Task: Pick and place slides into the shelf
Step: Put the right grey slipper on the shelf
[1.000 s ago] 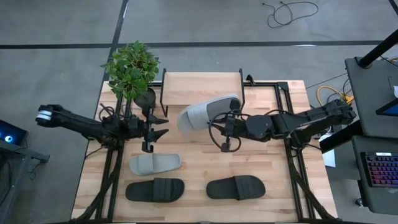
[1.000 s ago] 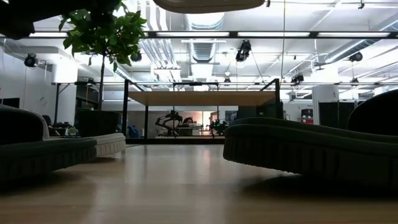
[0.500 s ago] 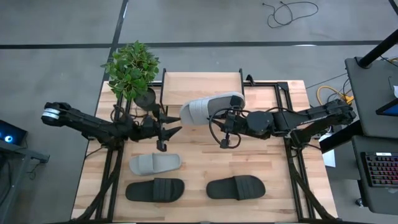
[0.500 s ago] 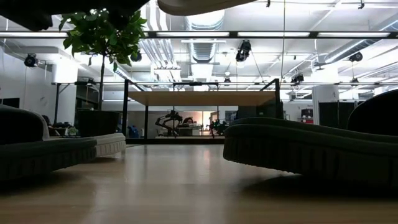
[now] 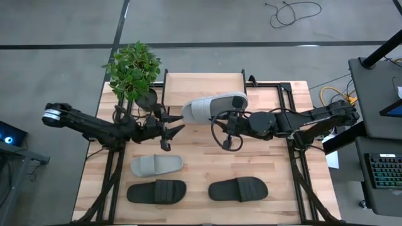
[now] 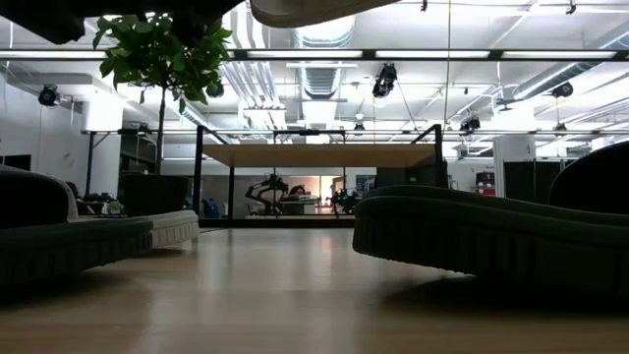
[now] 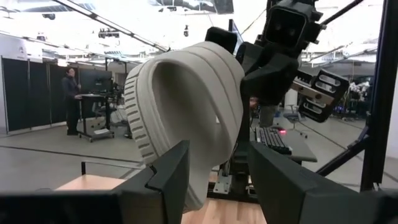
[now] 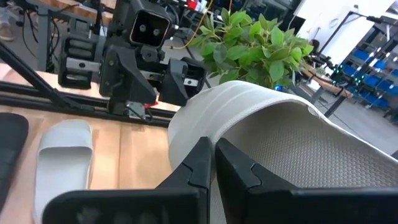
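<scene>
Left gripper (image 5: 178, 129), fingers apart and empty, poised beside the toe of a light grey slide (image 5: 213, 108) held aloft in front of the shelf (image 5: 203, 85). Right gripper (image 5: 227, 117) clamped shut on that slide's strap. Lower down on the table (image 5: 276, 169): second grey slide (image 5: 156, 166), then two black slides (image 5: 156, 191) (image 5: 238, 189).

This is a robotics lab in a large industrial hall. Beyond the left gripper (image 7: 214, 180), a person (image 7: 72, 99) stands at a wheeled workstation (image 7: 96, 115) by dark partition panels (image 7: 25, 93), under exposed ceiling ducts (image 6: 324, 74) and strip lights (image 6: 413, 56). Right of the right gripper (image 5: 231, 117) sit a desk (image 5: 374, 94) with a backlit keyboard (image 5: 384, 172), and loose cables (image 5: 292, 12) on the grey concrete floor (image 5: 56, 69).
</scene>
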You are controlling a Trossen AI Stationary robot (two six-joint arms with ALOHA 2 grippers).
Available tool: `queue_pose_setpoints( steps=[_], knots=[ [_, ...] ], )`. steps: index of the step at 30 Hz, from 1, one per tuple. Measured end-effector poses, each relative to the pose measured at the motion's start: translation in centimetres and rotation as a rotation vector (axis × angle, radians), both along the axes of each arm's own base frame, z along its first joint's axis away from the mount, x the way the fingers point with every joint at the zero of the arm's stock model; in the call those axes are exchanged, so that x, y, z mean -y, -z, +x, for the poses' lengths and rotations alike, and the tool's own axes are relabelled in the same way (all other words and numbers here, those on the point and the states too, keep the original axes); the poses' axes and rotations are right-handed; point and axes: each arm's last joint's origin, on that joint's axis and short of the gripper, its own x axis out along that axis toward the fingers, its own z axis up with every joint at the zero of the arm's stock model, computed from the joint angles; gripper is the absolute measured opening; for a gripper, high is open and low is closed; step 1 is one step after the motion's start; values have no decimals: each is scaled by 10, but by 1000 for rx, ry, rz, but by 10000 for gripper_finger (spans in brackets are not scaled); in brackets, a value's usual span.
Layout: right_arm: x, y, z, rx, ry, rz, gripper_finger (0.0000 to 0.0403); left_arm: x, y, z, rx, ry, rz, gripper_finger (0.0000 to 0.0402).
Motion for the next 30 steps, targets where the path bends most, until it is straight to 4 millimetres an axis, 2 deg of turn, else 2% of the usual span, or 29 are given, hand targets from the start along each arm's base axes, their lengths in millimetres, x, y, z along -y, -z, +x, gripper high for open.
queue_pose_setpoints(
  steps=[8, 14, 30],
  knots=[
    [0, -2, -2, -19, -17, -73, 9, -3, -8, -20, -51, 1, 6, 149],
    [0, -2, -2, -21, -18, -77, 9, -5, -10, -30, -62, 29, -72, 149],
    [2, -2, -1, -38, -19, -141, 9, -1, -12, -28, -15, 165, -141, 149]
  ],
)
